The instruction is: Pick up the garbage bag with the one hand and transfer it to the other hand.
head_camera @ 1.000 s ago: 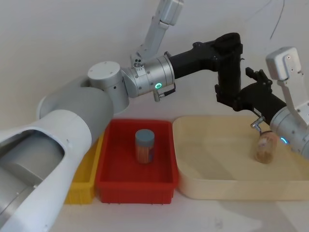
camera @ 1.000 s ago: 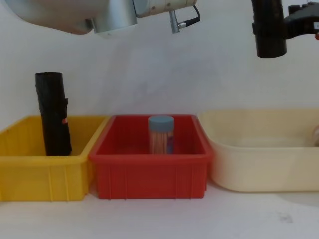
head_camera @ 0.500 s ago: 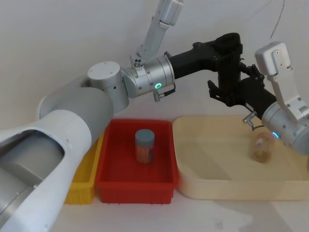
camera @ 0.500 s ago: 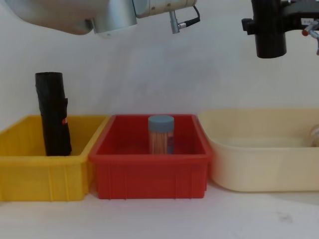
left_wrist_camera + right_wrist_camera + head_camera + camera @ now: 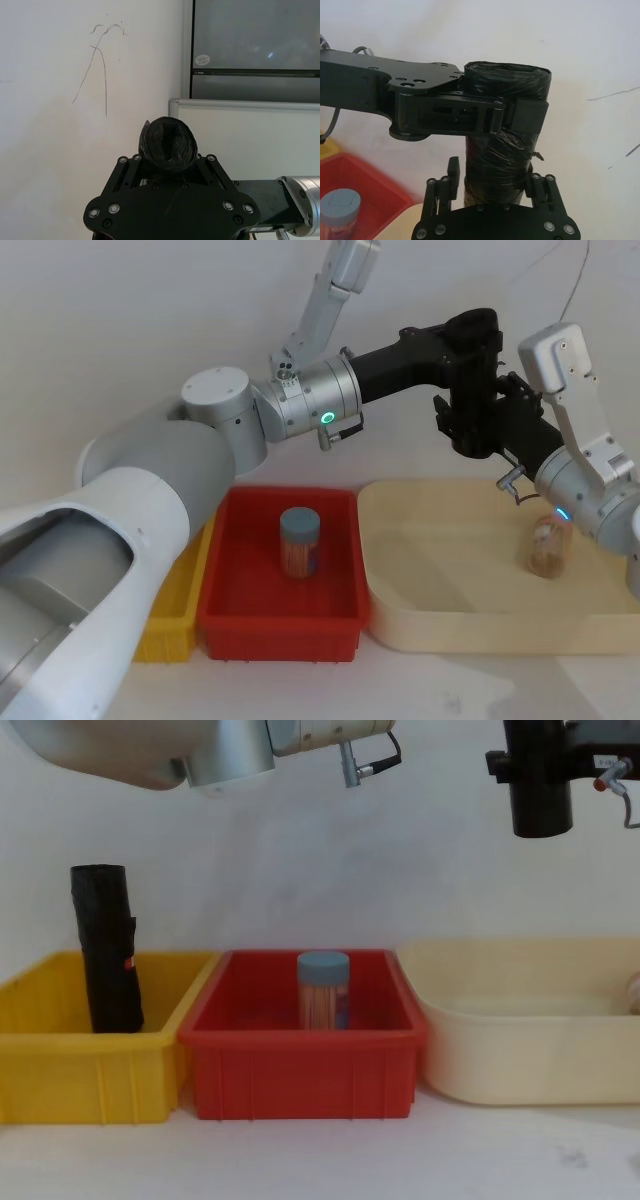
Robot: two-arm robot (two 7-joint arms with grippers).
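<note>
Left gripper [image 5: 517,116] was clamped on the garbage bag [image 5: 506,145], held upright above the cream tray [image 5: 400,625]; right gripper [image 5: 492,187] straddled its lower end (closure unclear). Risk: early left release drops the roll

Air above the red bin [image 5: 303,1038] was left open. The garbage bag [image 5: 541,780] was crowded high up by both grippers. The yellow bin's [image 5: 60,1065] far left corner was blocked by a marked black roll [image 5: 106,950].
</note>
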